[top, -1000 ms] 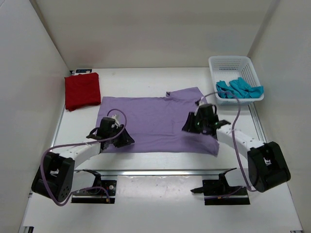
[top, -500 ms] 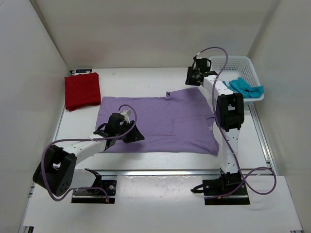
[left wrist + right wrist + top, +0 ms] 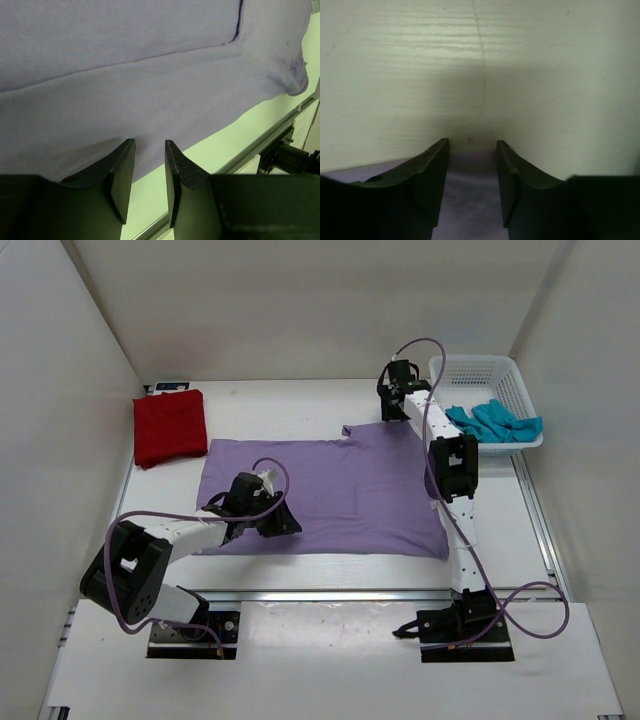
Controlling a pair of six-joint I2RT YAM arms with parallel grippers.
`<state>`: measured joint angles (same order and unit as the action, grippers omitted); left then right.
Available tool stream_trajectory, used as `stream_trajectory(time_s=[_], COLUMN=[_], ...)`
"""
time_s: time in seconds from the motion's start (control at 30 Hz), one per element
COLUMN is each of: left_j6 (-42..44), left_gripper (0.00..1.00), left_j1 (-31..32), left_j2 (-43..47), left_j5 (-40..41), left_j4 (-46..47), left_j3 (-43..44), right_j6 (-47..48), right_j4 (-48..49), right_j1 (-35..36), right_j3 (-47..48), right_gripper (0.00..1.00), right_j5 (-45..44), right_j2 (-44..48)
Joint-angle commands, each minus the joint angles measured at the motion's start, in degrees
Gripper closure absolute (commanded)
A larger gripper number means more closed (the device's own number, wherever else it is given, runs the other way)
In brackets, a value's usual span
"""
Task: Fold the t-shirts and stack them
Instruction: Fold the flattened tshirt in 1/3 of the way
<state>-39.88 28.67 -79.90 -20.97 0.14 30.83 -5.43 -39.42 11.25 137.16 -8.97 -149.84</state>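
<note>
Where shirts lie: purple (image 3: pixel 325 495) flat at centre, red (image 3: pixel 170 426) folded far left, teal (image 3: pixel 492 422) in basket (image 3: pixel 478 367).
Left gripper (image 3: pixel 150 146): fingers apart, over purple's near hem.
Right gripper (image 3: pixel 472 144): fingers apart, at purple's far edge.

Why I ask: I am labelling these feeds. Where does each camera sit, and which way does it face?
Top external: fixed above and behind the bases, looking down on the table; both arms show, left gripper at the near edge of the lavender t-shirt, right gripper at its far edge.
Left wrist: on that wrist, looking past its own fingers at the shirt's near hem.
Right wrist: on that wrist, looking past its own fingers at bare table, lavender cloth seen between them.
Shared: all three show the lavender t-shirt.
</note>
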Motion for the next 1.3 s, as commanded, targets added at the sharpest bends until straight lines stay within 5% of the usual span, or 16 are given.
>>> stream_trajectory(time_s=[0.0,0.1,0.2,0.47,0.77,0.83,0.93,1.03,1.27], left_j6=[-0.02,-0.11,-0.46,-0.9,-2.22,-2.49,-2.57,-2.4,-2.75], left_gripper=[0.59,0.59,0.59,0.58,0.59,0.59,0.59,0.59,0.59], left_j1=[-0.71,-1.24,-1.42,-2.65,-2.91,-3.0,-3.35,-3.53,-4.24], left_j2=[0.09,0.44,0.88,2.47,2.73,2.99,3.34,3.96,5.02], left_j5=[-1.97,-1.88,-1.53,-1.7,-2.58,-2.67,-2.58,-2.05,-1.62], left_j4=[2.05,1.97,2.14,3.11,4.87,4.78,5.13,5.04,5.83], left_j3=[2.04,2.48,2.57,1.25,1.34,1.16,0.38,0.02,-0.86], right_j6=[0.53,-2.29,-1.95,-3.09,-8.27,-7.84,-7.75,-8.89,-13.55], right_j4=[-6.26,-8.83,-8.83,-9.54,8.37,11.46,13.66,18.3,27.2], right_j1=[1.15,0.62,1.41,4.65,12.21,14.41,16.44,13.38,2.99], right_j3=[2.48,5.3,4.96,-9.78,-59.59,-67.24,-74.39,-79.4,-83.38], right_gripper=[0.6,0.85,1.0,0.99,1.0,0.93,0.69,0.62,0.84], right_j5=[-1.15,1.84,2.2,3.97,0.8,1.5,1.06,5.62,17.05], right_j2=[0.34,1.91,5.69,22.29,49.0,54.37,59.03,65.44,66.98])
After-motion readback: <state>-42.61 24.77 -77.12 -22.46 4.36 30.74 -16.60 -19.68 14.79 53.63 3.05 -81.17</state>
